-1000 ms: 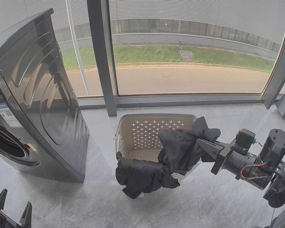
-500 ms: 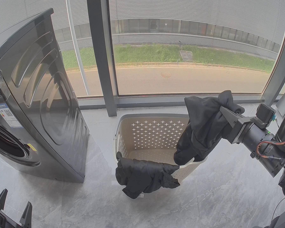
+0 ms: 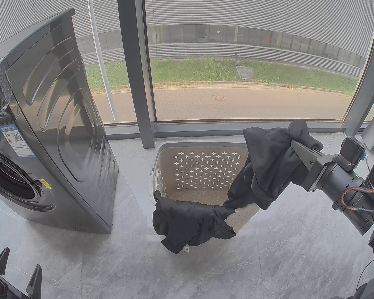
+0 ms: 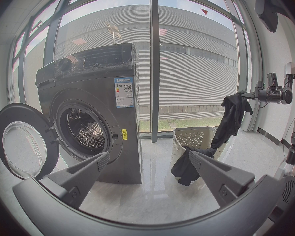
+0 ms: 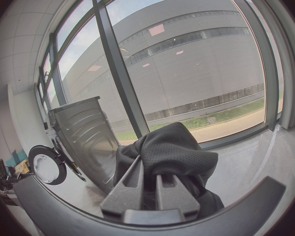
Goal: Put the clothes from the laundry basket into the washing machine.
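My right gripper (image 3: 300, 147) is shut on a black garment (image 3: 270, 162), held above the right rim of the beige laundry basket (image 3: 195, 167). The cloth hangs from the gripper (image 5: 150, 177) and trails down into the basket, joining a bunched part (image 3: 187, 225) draped over the near rim. The grey washing machine (image 3: 50, 125) stands at the left, its round door (image 4: 24, 148) swung open and the drum (image 4: 85, 133) exposed. My left gripper (image 3: 17, 268) sits low at the near left, open, with nothing between its fingers (image 4: 216, 174).
A tall window with a dark pillar (image 3: 133, 63) runs behind the basket. Pale marble floor (image 3: 278, 250) lies open between the basket and the machine and in front of both.
My right gripper rose and swung right with the black garment, lifting it from over the basket's right part to higher above its right rim. The head view shifted slightly.
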